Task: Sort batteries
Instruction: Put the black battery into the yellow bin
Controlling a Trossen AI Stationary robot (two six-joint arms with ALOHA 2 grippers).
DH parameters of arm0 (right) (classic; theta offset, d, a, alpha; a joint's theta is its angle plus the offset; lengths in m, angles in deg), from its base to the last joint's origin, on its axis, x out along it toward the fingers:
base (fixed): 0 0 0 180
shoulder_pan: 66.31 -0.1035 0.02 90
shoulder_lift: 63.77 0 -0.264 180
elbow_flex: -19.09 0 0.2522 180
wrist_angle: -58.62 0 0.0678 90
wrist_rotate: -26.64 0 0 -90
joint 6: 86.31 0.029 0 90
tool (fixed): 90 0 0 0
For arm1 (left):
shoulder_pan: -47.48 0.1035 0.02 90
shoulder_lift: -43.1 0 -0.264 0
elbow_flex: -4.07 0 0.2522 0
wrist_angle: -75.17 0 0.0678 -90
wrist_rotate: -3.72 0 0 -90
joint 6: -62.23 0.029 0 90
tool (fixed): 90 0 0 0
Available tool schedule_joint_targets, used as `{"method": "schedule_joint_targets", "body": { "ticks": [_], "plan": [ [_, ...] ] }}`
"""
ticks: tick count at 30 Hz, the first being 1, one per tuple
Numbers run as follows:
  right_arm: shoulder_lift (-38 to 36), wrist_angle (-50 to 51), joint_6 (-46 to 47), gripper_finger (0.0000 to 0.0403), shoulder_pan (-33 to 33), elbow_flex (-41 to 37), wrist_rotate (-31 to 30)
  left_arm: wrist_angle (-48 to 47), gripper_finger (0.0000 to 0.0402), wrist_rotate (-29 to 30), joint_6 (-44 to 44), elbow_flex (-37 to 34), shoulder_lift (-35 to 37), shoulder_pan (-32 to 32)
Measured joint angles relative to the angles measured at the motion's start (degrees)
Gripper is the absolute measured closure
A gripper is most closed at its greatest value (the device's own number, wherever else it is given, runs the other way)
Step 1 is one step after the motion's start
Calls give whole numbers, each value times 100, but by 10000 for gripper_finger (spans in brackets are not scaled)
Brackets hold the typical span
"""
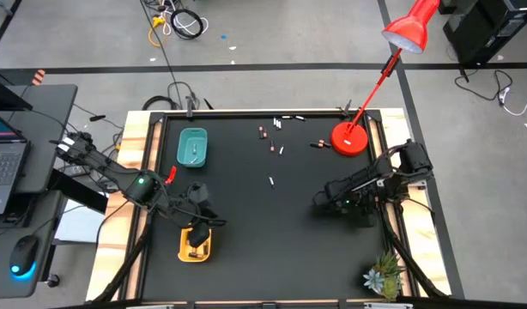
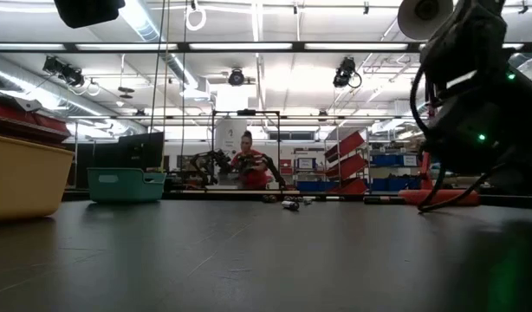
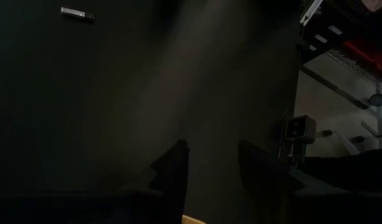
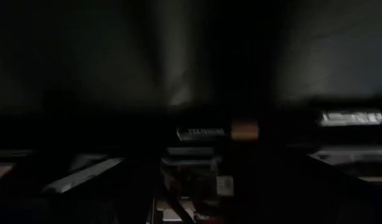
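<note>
The left end effector [image 1: 197,225] hangs over the yellow tray [image 1: 195,245] at the lower left of the high view; its two fingers [image 3: 172,174] stand apart with nothing between them, the tray's edge showing just below them in the wrist view. The right end effector [image 1: 319,201] sits low over the desk [image 1: 272,240] at centre right of the high view. Its fingers are apart, and no battery can be seen in it.

The batteries [image 1: 272,142] lie scattered on the upper middle of the desk: a loose group near the top edge, some dark reddish, some whitish. One whitish battery [image 1: 270,181] lies alone nearer the centre, between the two arms. Another lies just beside the base of the red lamp [image 1: 349,137]. The left wrist view shows a single battery [image 3: 77,14] on the dark desk at upper left.

A teal tray [image 1: 192,147] sits at the upper left of the desk, well apart from the yellow one. A small plant [image 1: 382,276] stands at the lower right corner.
</note>
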Motion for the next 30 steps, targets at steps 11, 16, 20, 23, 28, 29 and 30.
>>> {"method": "schedule_joint_targets", "body": {
  "ticks": [11,16,20,23,28,29,30],
  "plan": [
    [0,-208,177,105,-31,-136,-83,21,255,-42,133,0,0,0],
    [137,-300,183,105,-31,-202,7,36,255,-81,132,0,0,0],
    [589,-269,230,108,-32,-210,19,99,255,-100,132,0,0,0],
    [881,-156,224,114,-35,-173,40,182,255,-192,128,0,0,-14],
    [942,-133,199,123,-32,-141,36,180,255,-252,81,-2,0,-101],
    [908,-163,197,124,-32,-157,36,178,255,-256,81,-2,0,-109],
    [870,-200,196,124,-33,-175,34,178,255,-256,85,-2,0,-115]
  ]
}}
